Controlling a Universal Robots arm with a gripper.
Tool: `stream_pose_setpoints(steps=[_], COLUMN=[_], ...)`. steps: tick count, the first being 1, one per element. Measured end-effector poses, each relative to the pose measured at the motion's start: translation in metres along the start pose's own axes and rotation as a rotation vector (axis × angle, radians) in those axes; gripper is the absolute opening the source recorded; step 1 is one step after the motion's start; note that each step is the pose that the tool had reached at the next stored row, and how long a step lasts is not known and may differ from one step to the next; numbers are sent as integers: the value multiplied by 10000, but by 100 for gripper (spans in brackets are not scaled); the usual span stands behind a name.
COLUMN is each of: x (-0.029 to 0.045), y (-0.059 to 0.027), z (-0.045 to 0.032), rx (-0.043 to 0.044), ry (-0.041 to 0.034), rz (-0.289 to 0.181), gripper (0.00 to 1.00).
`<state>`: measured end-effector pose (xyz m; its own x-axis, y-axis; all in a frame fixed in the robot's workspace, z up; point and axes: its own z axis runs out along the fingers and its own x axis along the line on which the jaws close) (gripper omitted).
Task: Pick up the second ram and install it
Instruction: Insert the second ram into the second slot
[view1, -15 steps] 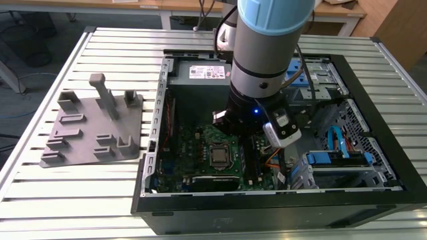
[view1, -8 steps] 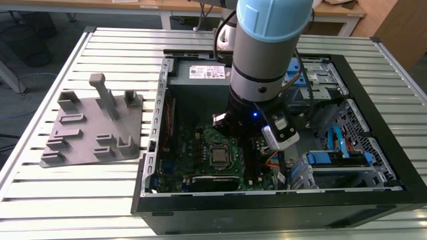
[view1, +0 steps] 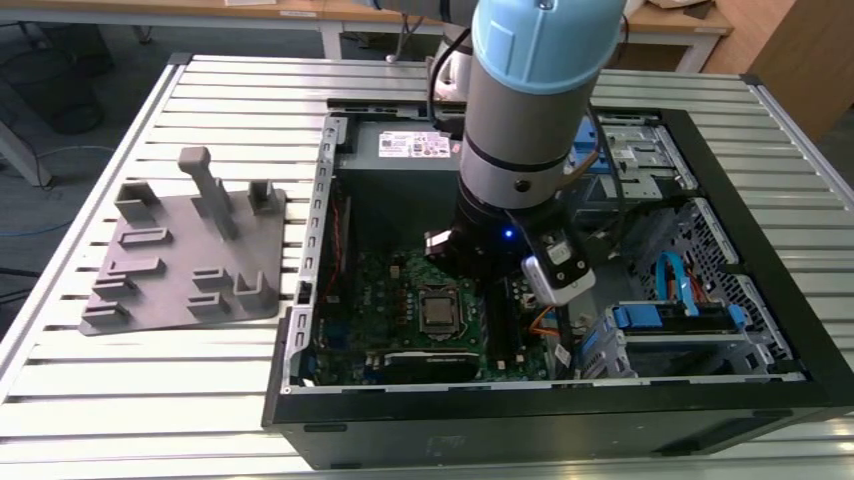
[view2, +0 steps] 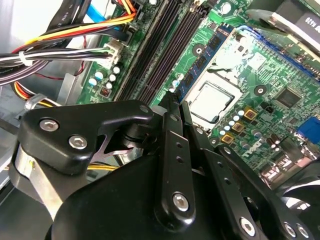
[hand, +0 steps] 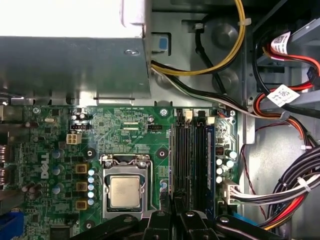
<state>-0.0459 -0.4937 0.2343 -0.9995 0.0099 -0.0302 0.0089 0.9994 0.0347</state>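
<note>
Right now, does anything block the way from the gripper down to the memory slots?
Nothing visible does. The gripper hangs just over the long black slots of the motherboard, with no part across them. The cable bundle lies off to one side of the slots, apart from them.

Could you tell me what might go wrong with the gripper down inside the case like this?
1. The gripper hangs right over the slots; pressing down slightly off a slot's line could strain the motherboard.
2. The cables plug in just beside the slots, so the gripper could snag them.
3. The CPU lies bare on the slots' other side; a sideways slip could hit it.
</note>
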Motion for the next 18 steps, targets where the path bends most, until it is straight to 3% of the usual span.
stream_pose_setpoints(steps=[5, 18], x=[-8, -90], y=[-2, 11], z=[24, 141], rx=[13, 21], ry=[-8, -9], rz=[229, 240], gripper=[14, 14])
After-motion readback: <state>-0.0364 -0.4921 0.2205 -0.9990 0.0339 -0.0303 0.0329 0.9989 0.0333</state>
